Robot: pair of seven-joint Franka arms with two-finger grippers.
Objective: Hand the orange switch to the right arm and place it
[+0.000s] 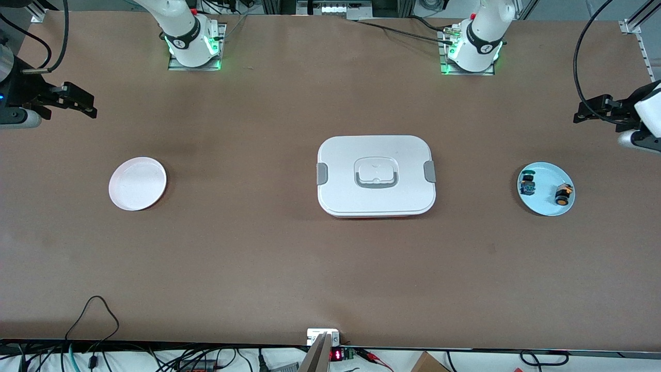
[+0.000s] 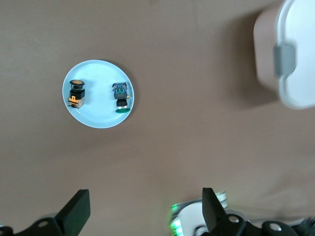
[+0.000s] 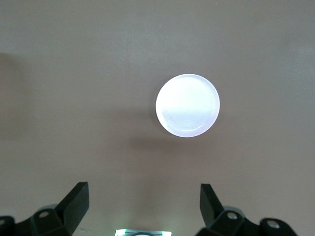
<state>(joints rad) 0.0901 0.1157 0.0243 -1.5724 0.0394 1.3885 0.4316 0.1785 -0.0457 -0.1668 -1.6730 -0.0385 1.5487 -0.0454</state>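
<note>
- Orange switch [image 1: 564,194] lay on its side on light-blue plate [image 1: 546,205] at the left arm's end of the tabletop [image 1: 310,258], sharing the plate w/ a black switch w/ green & blue parts [image 1: 528,184], apart from it.
- Long axis: cap end pointed toward the front camera, tan-orange block end toward the robot bases.
- Left end effector [image 1: 581,111] hung up high above the tabletop, near the plate & toward the bases from it; fingers wide open, nothing held. Wrist view showed the switch [image 2: 76,92] well clear of the open fingers [image 2: 74,211].
- Right end effector [image 1: 92,107] hung over the other end, also wide open & empty, waiting; white plate [image 1: 137,183] below it was bare.
- White lidded container [image 1: 376,175] sat mid-tabletop btwn the two plates.
- Judgement: left arm much nearer, so pickup is its job; needs to drop down & toward the front camera onto the switch.
</note>
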